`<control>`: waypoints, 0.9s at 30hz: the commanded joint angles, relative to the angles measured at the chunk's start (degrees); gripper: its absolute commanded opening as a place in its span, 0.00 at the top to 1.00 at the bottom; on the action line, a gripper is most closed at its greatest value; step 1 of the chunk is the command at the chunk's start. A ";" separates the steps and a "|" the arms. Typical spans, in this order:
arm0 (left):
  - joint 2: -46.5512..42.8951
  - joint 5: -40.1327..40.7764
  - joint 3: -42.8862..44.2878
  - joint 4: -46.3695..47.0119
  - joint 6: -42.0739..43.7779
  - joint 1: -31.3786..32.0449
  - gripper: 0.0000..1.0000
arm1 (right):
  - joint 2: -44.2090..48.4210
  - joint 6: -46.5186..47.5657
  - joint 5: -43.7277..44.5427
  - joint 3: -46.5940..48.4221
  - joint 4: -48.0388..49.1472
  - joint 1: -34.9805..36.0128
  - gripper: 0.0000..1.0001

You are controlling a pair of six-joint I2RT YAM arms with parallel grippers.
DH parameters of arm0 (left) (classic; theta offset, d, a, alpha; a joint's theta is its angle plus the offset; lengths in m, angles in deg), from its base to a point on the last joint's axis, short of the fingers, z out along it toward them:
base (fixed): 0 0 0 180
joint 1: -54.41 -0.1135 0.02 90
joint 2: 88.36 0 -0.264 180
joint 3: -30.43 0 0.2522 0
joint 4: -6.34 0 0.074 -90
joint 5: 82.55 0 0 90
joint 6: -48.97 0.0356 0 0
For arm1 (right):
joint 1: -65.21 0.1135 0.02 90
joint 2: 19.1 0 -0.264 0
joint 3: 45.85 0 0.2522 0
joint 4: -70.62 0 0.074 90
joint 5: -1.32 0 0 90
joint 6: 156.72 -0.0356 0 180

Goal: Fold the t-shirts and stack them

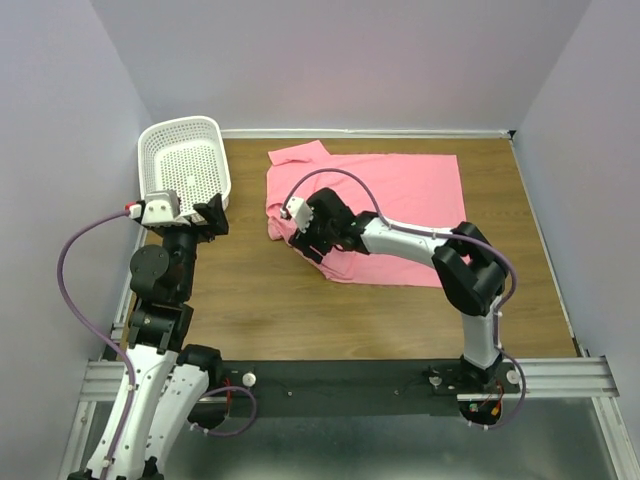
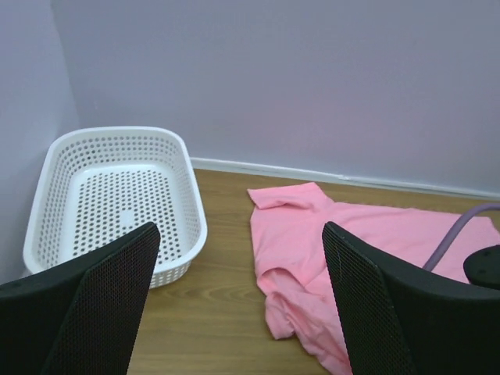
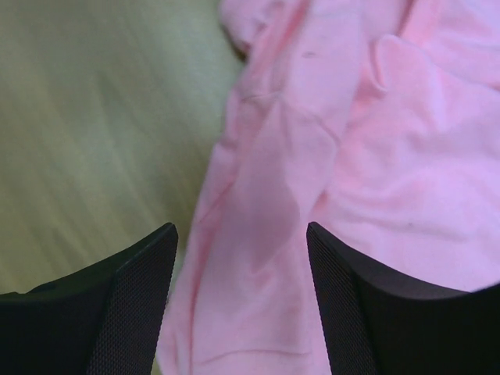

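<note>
The left gripper [image 2: 242, 250] was open, holding nothing, above the desk [image 1: 250, 310]. The right gripper [image 3: 241, 242] was open too, low over the bunched edge of the pink t-shirt [image 1: 400, 210], spread out farther back. It looked soft, light and floppy; best pinch a corner. The white basket [image 1: 185, 165] sat far left.

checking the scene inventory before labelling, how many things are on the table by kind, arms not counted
pink t-shirt: 1
white basket: 1
total: 2
</note>
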 commanded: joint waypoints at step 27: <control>-4.07 5.80 -1.09 -2.53 1.93 -0.13 0.08 | -6.26 -13.80 -32.85 18.08 -10.05 15.37 0.00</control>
